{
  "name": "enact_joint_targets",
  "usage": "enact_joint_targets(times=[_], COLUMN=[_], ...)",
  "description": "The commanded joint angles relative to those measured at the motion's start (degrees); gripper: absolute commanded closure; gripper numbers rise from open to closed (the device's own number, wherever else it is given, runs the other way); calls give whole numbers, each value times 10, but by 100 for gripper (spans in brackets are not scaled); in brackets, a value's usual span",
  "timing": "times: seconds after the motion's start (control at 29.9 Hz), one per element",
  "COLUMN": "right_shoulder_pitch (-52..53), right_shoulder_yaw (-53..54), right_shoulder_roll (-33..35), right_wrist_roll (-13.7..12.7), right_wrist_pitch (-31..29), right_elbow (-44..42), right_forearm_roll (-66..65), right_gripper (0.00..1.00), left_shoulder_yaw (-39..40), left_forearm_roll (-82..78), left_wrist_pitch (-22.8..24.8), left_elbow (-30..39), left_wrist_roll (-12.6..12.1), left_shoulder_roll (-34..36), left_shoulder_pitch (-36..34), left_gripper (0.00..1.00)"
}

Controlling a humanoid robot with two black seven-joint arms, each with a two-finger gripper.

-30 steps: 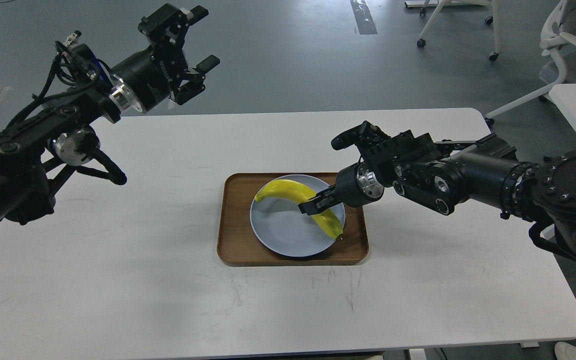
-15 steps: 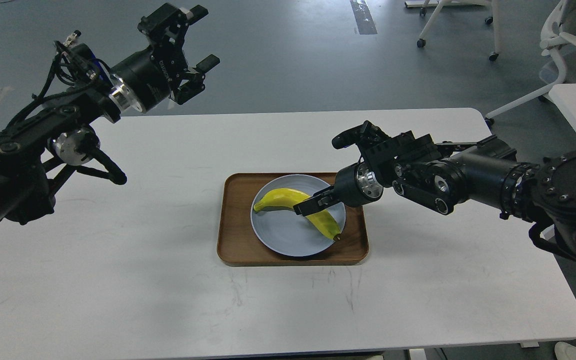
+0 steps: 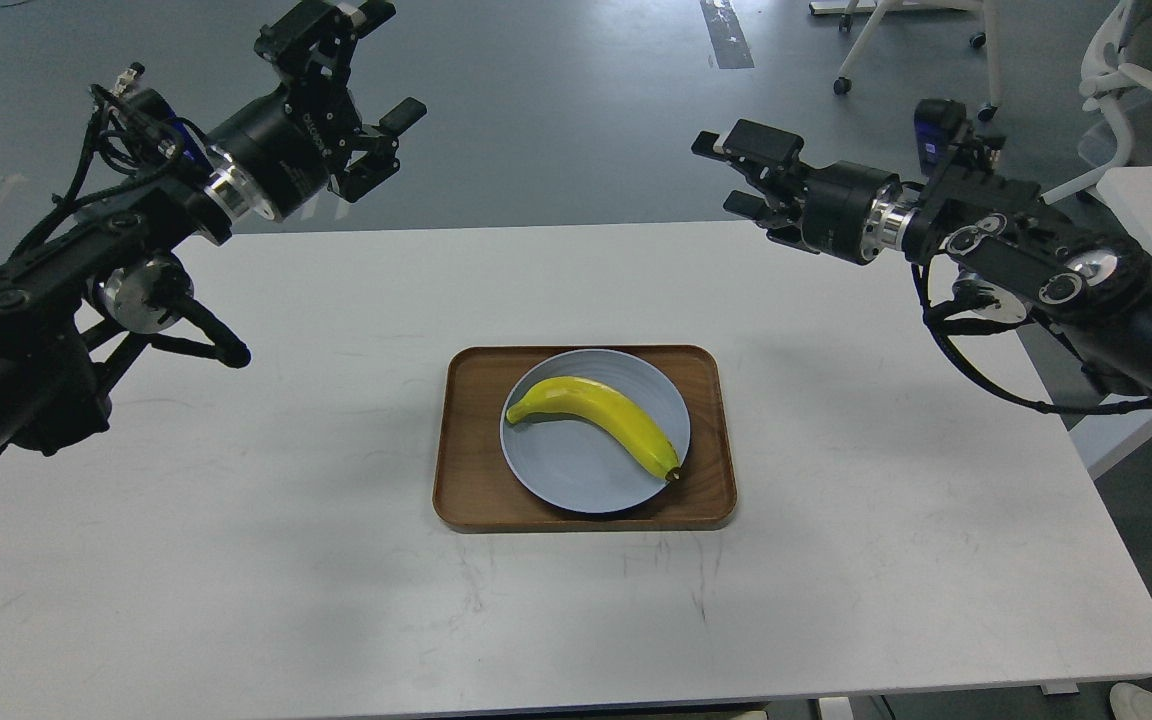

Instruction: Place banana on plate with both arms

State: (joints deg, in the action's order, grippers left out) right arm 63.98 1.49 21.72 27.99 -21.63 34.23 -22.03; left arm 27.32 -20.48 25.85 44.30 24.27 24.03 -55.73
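Well below both raised, spread-open grippers — left (image 3: 376, 75), right (image 3: 751, 175) — your banana (image 3: 601, 415) rests on the plate (image 3: 561, 470); placing looks done, nothing left to grab.

The banana (image 3: 596, 422) lies on the plate (image 3: 566, 480), running from the plate's left rim to its near right rim, where the tip just overhangs. The plate sits in the tray (image 3: 466, 500), which rests on the middle of the table (image 3: 286, 580). The left gripper (image 3: 376, 62) hangs above the table's far left edge, the right gripper (image 3: 748, 175) above its far right edge, both well apart from the tray. Office chairs (image 3: 936, 40) stand on the floor behind the table, to the right.
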Motion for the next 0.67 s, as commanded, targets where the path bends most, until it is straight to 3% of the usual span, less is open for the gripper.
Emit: enact_joint_targets(times=[0.0,0.17,0.64], right_shoulder_pitch=[-61,-141,-177], right_shoulder_yaw=[88,190,187], right_shoulder_roll=[20,20,16], right_wrist_roll=[0,0,0], right_wrist_pitch=[-5,-16,-32], right_elbow=[5,8,2], right_forearm_roll=[74,144,147], right_gripper=[1,0,0], left_shoulder_yaw=[15,58,106], left_forearm_roll=[0,0,-9], left_wrist_pitch=[-1,0,-22], left_elbow=[0,-1,-15], left_wrist_roll=[0,0,-3], left_shoulder_roll=[-8,-32,-110], left_shoulder_pitch=[23,66,170], left_gripper=[2,2,2])
